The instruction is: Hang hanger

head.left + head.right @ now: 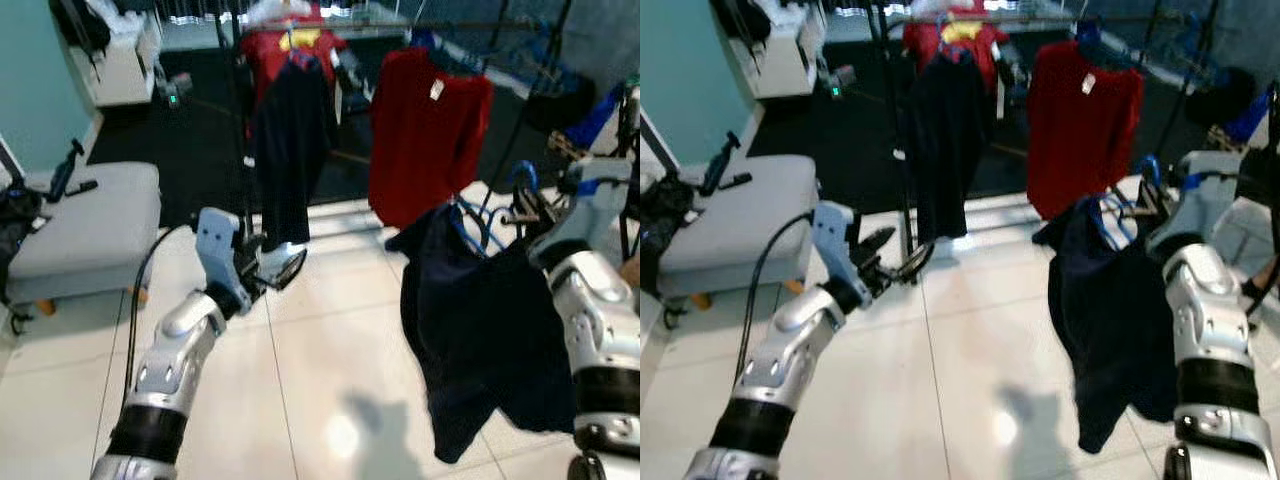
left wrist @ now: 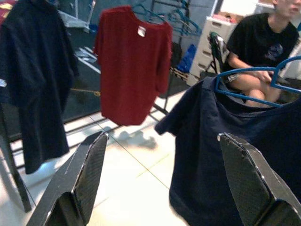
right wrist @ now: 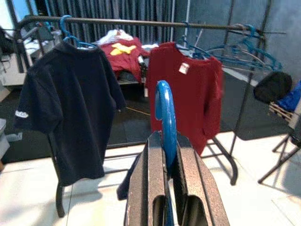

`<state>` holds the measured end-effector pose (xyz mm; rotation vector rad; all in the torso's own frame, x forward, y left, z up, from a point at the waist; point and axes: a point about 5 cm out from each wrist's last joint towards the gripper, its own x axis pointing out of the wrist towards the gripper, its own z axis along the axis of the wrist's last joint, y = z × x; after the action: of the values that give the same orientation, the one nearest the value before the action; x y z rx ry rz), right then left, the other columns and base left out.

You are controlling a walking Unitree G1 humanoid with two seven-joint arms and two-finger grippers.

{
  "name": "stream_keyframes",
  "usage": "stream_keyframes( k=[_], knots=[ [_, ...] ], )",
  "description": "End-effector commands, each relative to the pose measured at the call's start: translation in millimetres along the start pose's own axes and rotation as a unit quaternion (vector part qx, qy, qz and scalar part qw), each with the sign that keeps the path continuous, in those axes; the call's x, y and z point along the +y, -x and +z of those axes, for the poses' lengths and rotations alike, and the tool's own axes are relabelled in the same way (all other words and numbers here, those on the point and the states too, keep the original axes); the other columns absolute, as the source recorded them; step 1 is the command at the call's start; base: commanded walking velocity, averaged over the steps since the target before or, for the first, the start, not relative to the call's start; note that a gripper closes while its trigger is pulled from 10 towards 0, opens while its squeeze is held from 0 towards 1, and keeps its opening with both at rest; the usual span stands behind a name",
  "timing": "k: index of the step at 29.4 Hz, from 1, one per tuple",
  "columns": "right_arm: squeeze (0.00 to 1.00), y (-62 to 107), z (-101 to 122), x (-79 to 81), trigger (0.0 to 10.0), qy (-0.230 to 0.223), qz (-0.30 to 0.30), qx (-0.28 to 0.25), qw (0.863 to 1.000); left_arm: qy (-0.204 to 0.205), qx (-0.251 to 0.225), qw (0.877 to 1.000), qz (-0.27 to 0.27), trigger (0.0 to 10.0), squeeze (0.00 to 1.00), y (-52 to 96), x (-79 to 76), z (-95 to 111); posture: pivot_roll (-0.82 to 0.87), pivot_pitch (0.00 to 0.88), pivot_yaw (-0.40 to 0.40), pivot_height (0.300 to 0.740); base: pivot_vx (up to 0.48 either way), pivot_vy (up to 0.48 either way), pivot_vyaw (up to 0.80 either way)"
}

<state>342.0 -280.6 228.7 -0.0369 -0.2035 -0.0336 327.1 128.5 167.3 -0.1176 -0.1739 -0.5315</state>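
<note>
From the head views, the right gripper (image 1: pixel 522 205) holds a blue hanger (image 1: pixel 487 222) with a navy shirt (image 1: pixel 480 340) draped below it, short of the rack (image 1: pixel 1040 18) ahead, where a red shirt (image 1: pixel 428 135) and a dark shirt (image 1: pixel 290 150) hang. The left gripper (image 1: pixel 272 265) hovers spread and empty over the tiles. Its wrist view shows both fingers (image 2: pixel 80 183) wide apart, the hanger beyond them, a seated person (image 2: pixel 256 52) behind. The right wrist view shows fingers (image 3: pixel 155 183) pinching the hanger's hook (image 3: pixel 164 117), the rack ahead.
</note>
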Motion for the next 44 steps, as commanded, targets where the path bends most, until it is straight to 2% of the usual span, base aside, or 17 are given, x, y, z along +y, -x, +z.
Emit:
stream_keyframes(
  k=[1,18,21,22,26,29,39,44],
  knots=[
    [0.0,-1.4,5,1.3,10.0,0.0,0.003,-0.009,1.0,-0.005,0.011,1.0,-0.002,10.0,0.0,2.1,-1.0,-3,0.02,0.074,-0.029,0.74,0.371,0.0,0.0],
    [0.0,0.5,7,-2.5,10.0,-0.005,-0.004,-0.012,1.0,-0.008,0.017,1.0,-0.006,10.0,0.0,1.7,-2.5,-5,0.02,0.078,-0.02,0.74,0.39,0.0,-0.7],
    [0.0,1.0,7,-2.0,10.0,-0.004,-0.004,-0.015,1.0,-0.015,0.026,0.999,0.011,10.0,0.0,3.7,2.0,-8,0.02,0.078,-0.02,0.74,0.394,0.0,-0.18],
    [0.0,1.6,7,-0.3,10.0,-0.003,-0.001,-0.017,1.0,-0.024,0.04,0.998,0.038,10.0,0.0,7.4,8.6,-12,0.02,0.078,-0.021,0.74,0.412,0.0,0.0],
    [0.0,1.8,6,0.8,10.0,-0.003,0.0,-0.017,1.0,-0.026,0.047,0.997,0.049,10.0,0.0,9.4,11.3,-14,0.02,0.078,-0.021,0.74,0.463,0.0,0.0],
    [0.0,3.1,3,6.4,10.0,-0.003,0.011,-0.013,1.0,-0.036,0.068,0.992,0.097,10.0,0.0,22.8,22.4,-23,0.02,0.078,-0.023,0.74,0.48,0.0,0.0],
    [0.0,4.7,2,13.0,10.0,-0.002,0.03,-0.018,0.999,-0.055,0.086,0.984,0.147,10.0,0.0,35.3,36.0,-27,0.02,0.079,-0.025,0.74,0.48,0.0,0.0],
    [0.0,5.8,5,15.7,10.0,-0.009,0.043,-0.028,0.999,-0.063,0.092,0.98,0.167,10.0,0.0,39.4,42.9,-28,0.02,0.079,-0.023,0.74,0.48,0.0,0.64]
  ],
)
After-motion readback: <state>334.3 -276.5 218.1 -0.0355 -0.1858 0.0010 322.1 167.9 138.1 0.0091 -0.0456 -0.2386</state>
